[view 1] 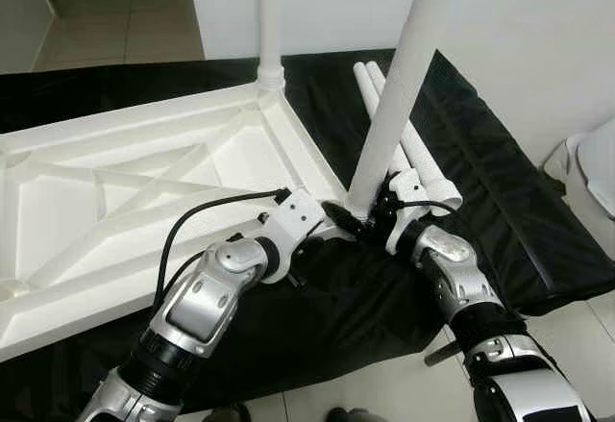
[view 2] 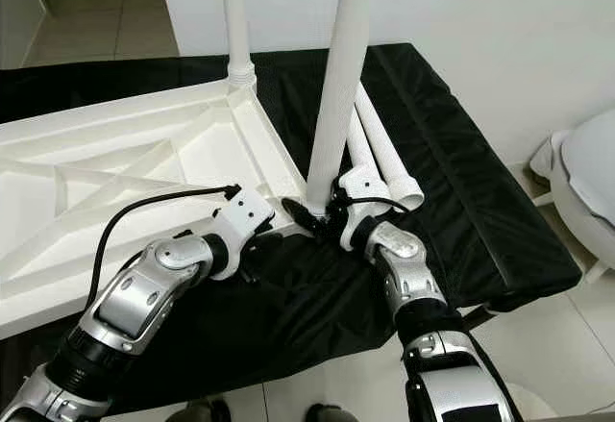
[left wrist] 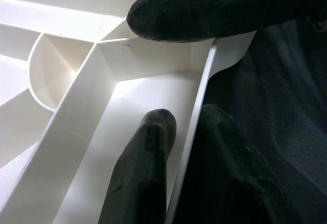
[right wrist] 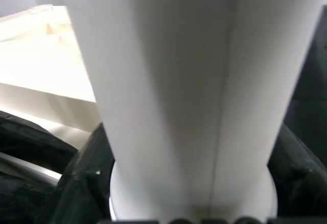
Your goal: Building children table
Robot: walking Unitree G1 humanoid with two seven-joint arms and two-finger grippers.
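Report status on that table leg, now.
Right gripper shut on upright leg at corner. Left gripper clamps tabletop rim. Two spare legs lie behind.

A: Head cams?
B: Both eyes look fwd and down from above. Shared: upturned white tabletop (view 1: 144,182) on black mat (view 1: 500,201), both arms near, wall far. Right eye sits a bit more to the right.

A: Left wrist?
B: Very close, facing along its fingers (left wrist: 143,178) into the tabletop's near right corner, same corner the head cams see.

A: Right wrist?
B: Also v. close, pointing straight at the upright white leg (right wrist: 173,96); tabletop edge behind it.
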